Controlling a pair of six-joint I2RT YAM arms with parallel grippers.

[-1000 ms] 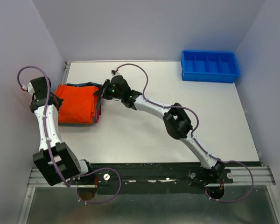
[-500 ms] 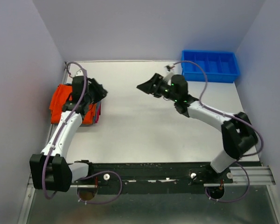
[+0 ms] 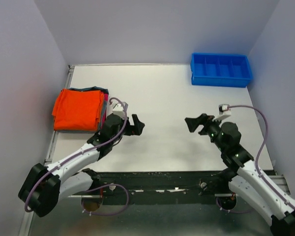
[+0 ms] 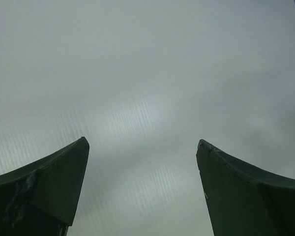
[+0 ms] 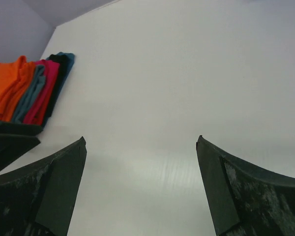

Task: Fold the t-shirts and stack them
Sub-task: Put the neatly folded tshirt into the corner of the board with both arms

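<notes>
The left tool (image 4: pixel 142 145) is standing wide open, its jaws spread far apart, and it is holding nothing; in its own wrist view only bare white worktop (image 3: pixel 162 93) is showing between them. The right tool (image 5: pixel 141 140) is open just as widely and is also gripping nothing. In the top view the left tool (image 3: pixel 136 125) and the right tool (image 3: pixel 194 123) are pointing toward each other across the middle of the worktop, well apart, and both arms are lying low near their bases. Both arms are still drawing back from the stack, and neither tool is reaching toward any cloth. The t-shirts (image 3: pixel 78 109) are lying as one folded stack at the left side of the worktop, just beside the left arm's wrist but not touching the tool. A bright orange shirt is lying on top, and the right wrist view is showing the t-shirts (image 5: pixel 24 91) from the side, with teal, pink-red and dark layers under the orange ones. The edges are sitting fairly even, so the pile is probably placed there to keep the middle free for folding. No loose shirt is showing in any view, so the task is seeming close to finished. The blue bin (image 3: pixel 221 69) is sitting at the far right corner, well apart from the stack. No brand, label or writing is readable on anything here.
</notes>
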